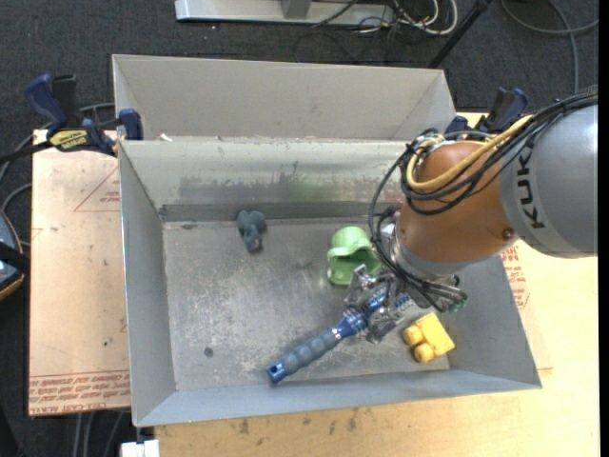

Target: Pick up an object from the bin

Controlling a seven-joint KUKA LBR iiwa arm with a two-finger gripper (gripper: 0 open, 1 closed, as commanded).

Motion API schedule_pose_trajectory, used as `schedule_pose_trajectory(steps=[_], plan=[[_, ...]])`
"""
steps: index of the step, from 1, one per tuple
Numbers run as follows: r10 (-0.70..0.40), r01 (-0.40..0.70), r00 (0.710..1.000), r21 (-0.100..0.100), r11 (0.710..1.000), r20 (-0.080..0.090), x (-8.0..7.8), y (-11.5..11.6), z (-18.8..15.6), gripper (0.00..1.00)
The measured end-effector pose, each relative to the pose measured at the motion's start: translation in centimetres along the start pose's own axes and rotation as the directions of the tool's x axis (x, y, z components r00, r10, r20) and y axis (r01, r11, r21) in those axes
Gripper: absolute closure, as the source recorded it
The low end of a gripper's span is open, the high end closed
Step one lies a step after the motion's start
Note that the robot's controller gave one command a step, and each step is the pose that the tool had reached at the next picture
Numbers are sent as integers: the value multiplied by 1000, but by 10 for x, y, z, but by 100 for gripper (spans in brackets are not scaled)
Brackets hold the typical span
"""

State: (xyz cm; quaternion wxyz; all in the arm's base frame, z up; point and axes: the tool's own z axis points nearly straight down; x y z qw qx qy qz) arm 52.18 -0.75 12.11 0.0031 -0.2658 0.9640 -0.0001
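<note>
My gripper (379, 305) is low in the bin's right half, under the orange cover, over the upper end of a blue tool with a ribbed handle (309, 350) that lies slanted toward the front wall. A light green cup-like thing (344, 251) sits just left of the gripper. To its lower right lies a yellow block (427, 338). The tool's metal end is right at the fingertips, which the cover and cables partly hide.
A small grey-blue lump (251, 228) rests near the back wall, left of centre. The arm and its orange cover hang over the bin's right side.
</note>
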Motion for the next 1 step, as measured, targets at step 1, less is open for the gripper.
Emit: schedule_pose_trajectory(steps=[1], plan=[[2,-2,1000,2,1000,2,-2,0,-65,100]])
